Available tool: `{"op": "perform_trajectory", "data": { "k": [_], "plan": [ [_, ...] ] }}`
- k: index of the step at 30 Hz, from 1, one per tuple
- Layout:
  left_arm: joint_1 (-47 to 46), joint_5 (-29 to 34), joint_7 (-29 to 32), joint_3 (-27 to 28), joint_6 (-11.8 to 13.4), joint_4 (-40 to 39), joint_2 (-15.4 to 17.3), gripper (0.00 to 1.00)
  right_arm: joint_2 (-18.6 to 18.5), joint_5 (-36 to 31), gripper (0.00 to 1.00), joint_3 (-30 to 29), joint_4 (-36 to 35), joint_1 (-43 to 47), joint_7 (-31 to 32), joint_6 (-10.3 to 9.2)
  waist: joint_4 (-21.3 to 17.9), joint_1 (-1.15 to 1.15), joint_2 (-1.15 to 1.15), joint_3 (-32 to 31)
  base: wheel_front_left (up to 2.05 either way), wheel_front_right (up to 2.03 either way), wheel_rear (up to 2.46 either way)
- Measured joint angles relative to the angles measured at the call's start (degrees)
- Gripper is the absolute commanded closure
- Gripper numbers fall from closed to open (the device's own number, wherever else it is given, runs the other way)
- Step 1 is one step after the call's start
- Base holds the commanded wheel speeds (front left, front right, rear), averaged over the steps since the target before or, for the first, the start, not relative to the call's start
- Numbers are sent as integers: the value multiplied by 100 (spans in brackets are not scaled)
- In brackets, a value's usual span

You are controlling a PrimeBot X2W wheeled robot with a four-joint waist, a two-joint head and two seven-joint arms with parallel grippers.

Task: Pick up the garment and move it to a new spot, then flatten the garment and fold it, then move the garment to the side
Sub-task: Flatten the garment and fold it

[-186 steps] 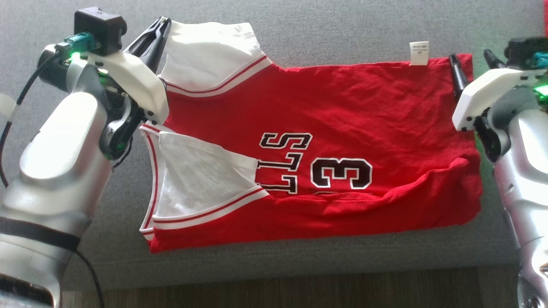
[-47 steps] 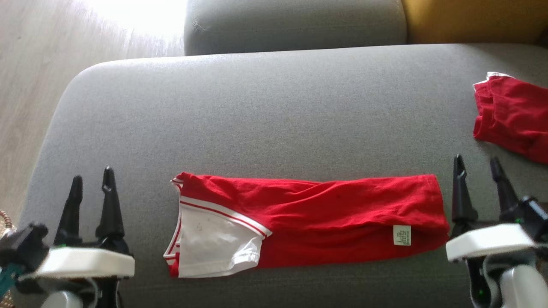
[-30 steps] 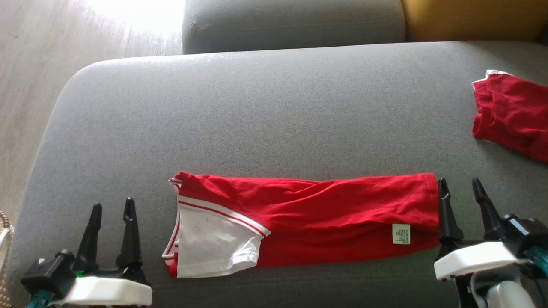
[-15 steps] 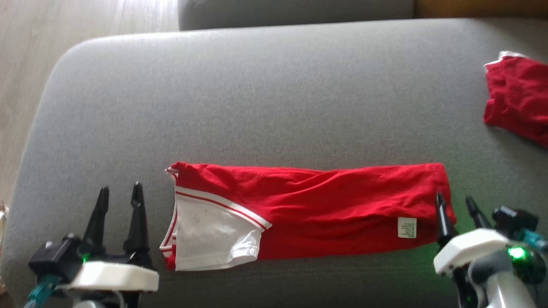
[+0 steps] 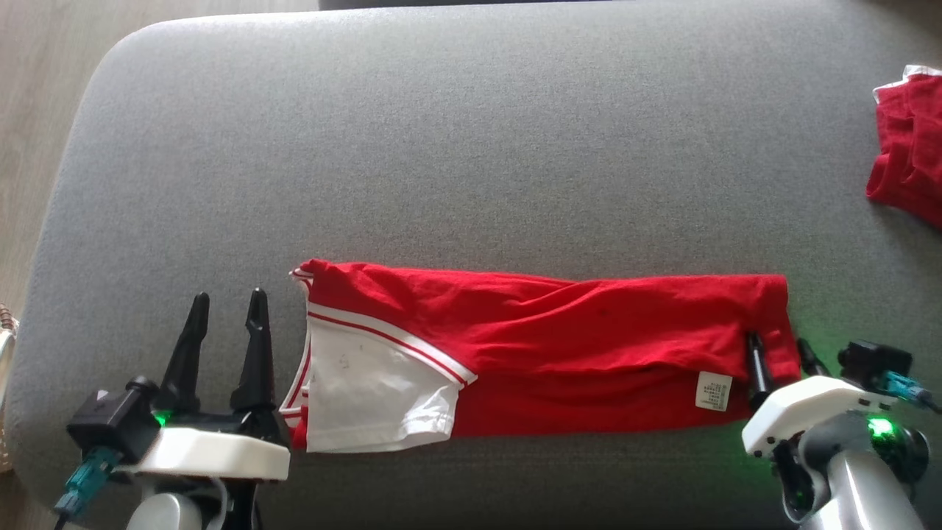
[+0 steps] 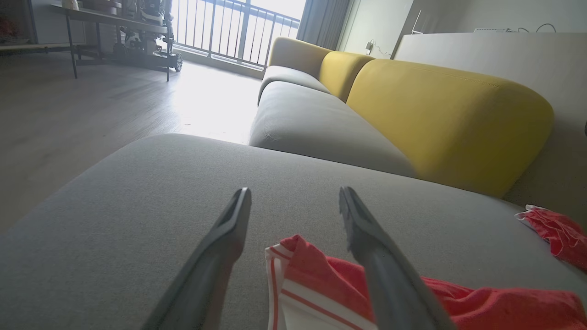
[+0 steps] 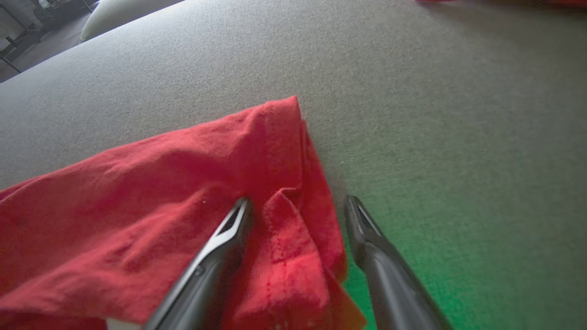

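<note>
The red garment [image 5: 559, 346], white at one end, lay folded long on the grey cushion [image 5: 441, 147]. The left gripper [image 5: 228, 302] stood wide beside it, the right gripper [image 5: 778, 344] wide around its red edge.

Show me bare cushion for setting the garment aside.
Bare: the grey cushion beyond the folded garment, from its left rim to the second red garment at far right. Crowded: the near strip, with the left end effector and right end effector at the garment's ends.

Window [image 6: 238, 27] daylight blows out the floor [image 6: 215, 101]. Green glow by my right claw [image 5: 777, 341] tints the sofa [image 7: 435, 256] (status light [image 5: 879, 428] spill). Wrist views warp at edges, blurry up close.
</note>
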Motion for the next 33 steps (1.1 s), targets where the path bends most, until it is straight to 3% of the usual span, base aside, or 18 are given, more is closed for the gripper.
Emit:
{"op": "perform_trajectory", "data": {
  "k": [10,11,12,13,18,24,33],
  "plan": [
    [-14,0,0,-9,0,33,-1,0,-86,360,0,331,470,-231,98,-1,2,0,0,-31,0,0,0],
    [-14,0,0,-7,0,33,-1,0,-109,407,5,391,494,-231,98,-2,2,0,0,-37,0,0,0],
    [-14,0,0,-5,0,33,-1,0,-121,453,72,438,511,-232,97,-2,1,0,0,-44,0,0,0],
    [-14,0,0,-4,0,33,-1,0,-122,481,100,469,527,-235,88,-2,-1,0,0,-53,0,0,0],
    [-12,0,0,8,0,32,-1,0,-85,465,100,479,623,-265,-34,-1,-13,0,0,-106,0,0,0],
    [20,0,0,9,0,30,-1,0,-22,100,100,99,647,-309,-121,0,-48,0,0,-239,0,0,0],
    [40,0,0,8,0,-15,-1,0,16,-567,100,-487,40,-324,166,0,-83,0,0,-365,0,0,0]
  ]
}}
